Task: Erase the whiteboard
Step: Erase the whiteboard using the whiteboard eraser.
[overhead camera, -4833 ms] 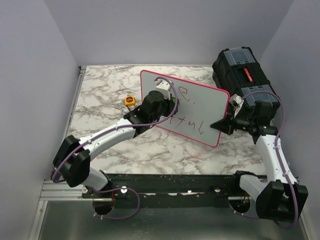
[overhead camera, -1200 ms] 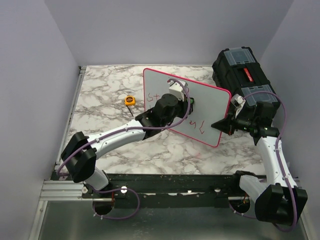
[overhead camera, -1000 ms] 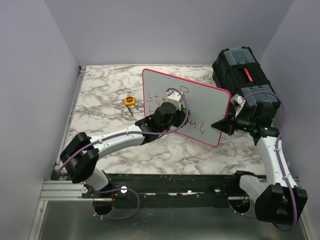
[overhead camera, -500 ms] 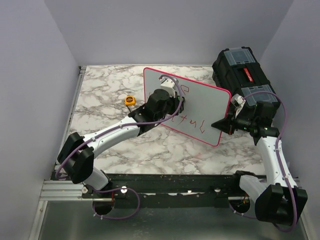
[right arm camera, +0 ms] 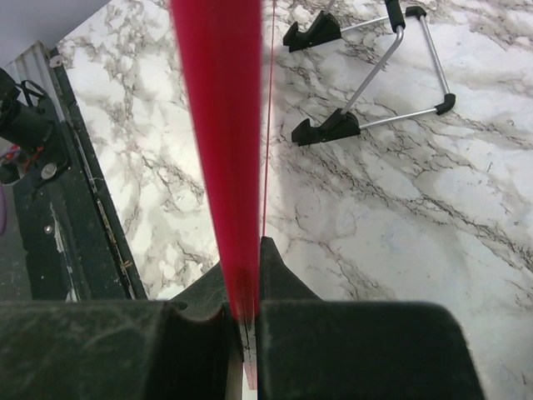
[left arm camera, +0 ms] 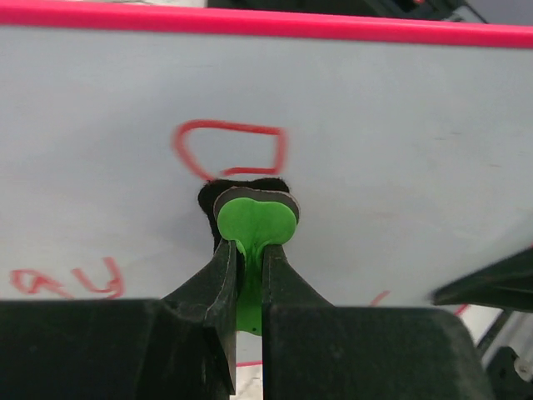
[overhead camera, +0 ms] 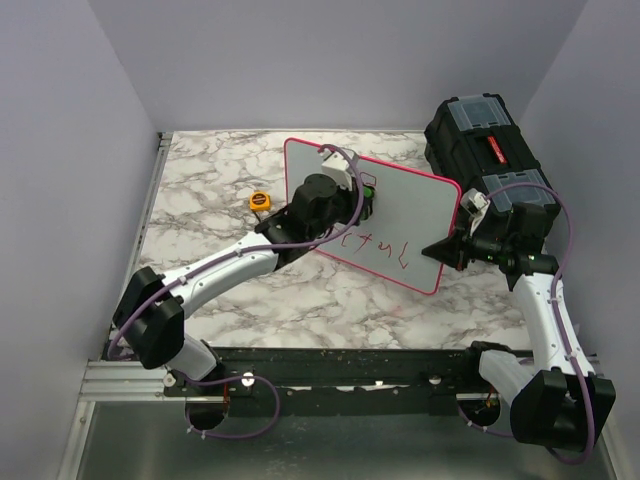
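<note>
Top external: my left gripper point(overhead camera: 364, 192) is up on the top row of the whiteboard point(overhead camera: 420, 205). 1 s ago it sat lower, mid-board; over the last 0.5 s it slid a touch right. The board has stayed tilted up off the marble table point(overhead camera: 210, 180), with my right gripper point(overhead camera: 446, 250) pinching its right edge about midway along. The bottom row of red lettering point(overhead camera: 375, 245) runs below my left wrist and reads the same as before, so that row is unwiped. Black toolbox point(overhead camera: 485, 145) is behind my right arm, and a yellow tape measure point(overhead camera: 261, 200) sits off to my left.

Left wrist: fingers are clamped on the green eraser point(left arm camera: 256, 221), its dark pad against the board. A red loop point(left arm camera: 229, 150) sits just above the pad, its lower tail wiped off. More red strokes are down-left of my fingers. Judgement: the pass has cleared little, and the loop is next.

Right wrist: jaws are closed on the pink rim point(right arm camera: 221, 125), edge-on. A wire stand point(right arm camera: 329, 127) lies on the marble beyond, to the right of the rim. The grip looks steady enough to take the wiping pressure.
</note>
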You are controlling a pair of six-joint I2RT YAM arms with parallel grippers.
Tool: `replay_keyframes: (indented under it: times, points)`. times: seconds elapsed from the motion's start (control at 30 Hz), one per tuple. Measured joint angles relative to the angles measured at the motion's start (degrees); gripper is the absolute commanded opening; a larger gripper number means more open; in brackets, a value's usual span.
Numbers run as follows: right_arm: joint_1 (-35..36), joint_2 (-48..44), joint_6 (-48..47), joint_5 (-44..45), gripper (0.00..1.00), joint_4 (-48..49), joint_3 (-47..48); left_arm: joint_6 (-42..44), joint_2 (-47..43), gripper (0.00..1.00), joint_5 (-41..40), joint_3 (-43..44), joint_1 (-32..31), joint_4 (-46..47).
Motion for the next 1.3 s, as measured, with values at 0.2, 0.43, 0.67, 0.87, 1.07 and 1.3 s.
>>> replay_keyframes:
  times: [0.2,0.43,0.67,0.87,1.07,1.3]
  points:
    - [0.0,0.0,0.5,0.0,0.0,-0.3,0.0,0.0,-3.2,0.0,-0.2,-5.7,7.8,-0.9]
    - [0.0,0.0,-0.2,0.0,0.01,-0.3,0.0,0.3,-4.0,0.0,-0.1,-6.0,9.2,-1.6]
    - [0.0,0.0,-0.9,-0.1,0.01,-0.3,0.0,0.3,-3.0,0.0,-0.1,-2.4,3.1,-1.7]
    - [0.0,0.0,-0.6,-0.1,0.0,-0.4,0.0,0.3,-1.5,0.0,0.2,-1.6,1.1,-1.5]
    - [0.0,0.0,0.3,-0.1,0.01,-0.5,0.0,0.3,-2.8,0.0,2.3,-3.8,7.2,-1.5]
    - [0.0,0.0,0.2,-0.1,0.01,-0.5,0.0,0.2,-3.7,0.0,2.1,-4.7,9.5,-2.0]
